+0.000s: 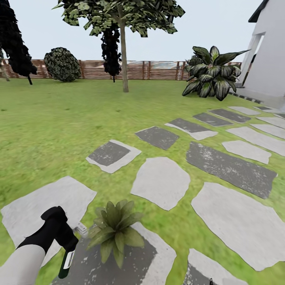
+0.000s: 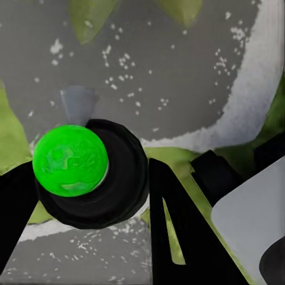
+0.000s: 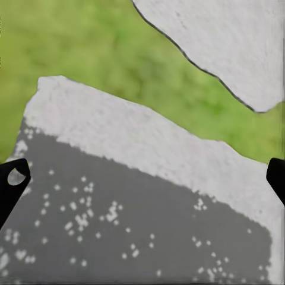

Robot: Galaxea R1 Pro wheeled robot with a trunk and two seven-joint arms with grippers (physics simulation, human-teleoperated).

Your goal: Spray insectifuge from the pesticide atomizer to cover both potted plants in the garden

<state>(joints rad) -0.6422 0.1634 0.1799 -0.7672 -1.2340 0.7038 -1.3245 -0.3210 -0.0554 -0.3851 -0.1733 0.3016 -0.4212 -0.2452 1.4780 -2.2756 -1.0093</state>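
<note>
My left gripper [image 1: 65,237] is shut on the pesticide atomizer [image 1: 65,262], a slim dark green bottle hanging down from it, with its whitish spray head [image 1: 81,228] pointing at a potted plant [image 1: 116,231]. That low green rosette stands on a dark stepping stone [image 1: 138,263] just right of the nozzle. In the left wrist view the atomizer [image 2: 70,160] sits between the black fingers [image 2: 169,225] of the left gripper [image 2: 89,196], with plant leaves [image 2: 89,15] beyond it. My right gripper [image 3: 142,184] is open above a stepping stone [image 3: 148,225], with nothing between its fingers.
Grey stepping stones [image 1: 160,182] cross the lawn [image 1: 47,126] toward a white building [image 1: 269,55]. A large broad-leaved plant [image 1: 211,73] grows by it. A tree trunk [image 1: 124,59], a round dark bush [image 1: 62,64] and a brown slatted fence [image 1: 158,70] stand far back.
</note>
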